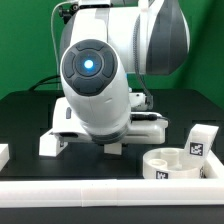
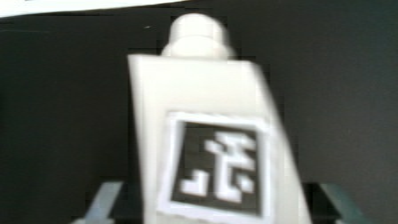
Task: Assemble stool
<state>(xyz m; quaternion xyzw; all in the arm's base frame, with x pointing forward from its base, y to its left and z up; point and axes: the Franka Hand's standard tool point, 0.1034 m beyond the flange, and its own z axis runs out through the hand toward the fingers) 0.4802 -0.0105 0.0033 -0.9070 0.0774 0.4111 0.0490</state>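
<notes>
The wrist view is filled by a white stool leg (image 2: pixel 205 110) with a rounded peg at its far end and a black-and-white tag on its face. My gripper (image 2: pixel 222 205) is closing on this leg, one grey finger (image 2: pixel 111 200) at each side. In the exterior view the arm's body partly hides the gripper and the leg. The round white seat (image 1: pixel 178 163) lies at the exterior view's lower right, and another tagged leg (image 1: pixel 201 141) stands up from it.
A white block (image 1: pixel 55 140) lies at the exterior view's left of the arm, and another white piece (image 1: pixel 3 155) sits at the left edge. A long white rail (image 1: pixel 100 190) runs along the front of the black table.
</notes>
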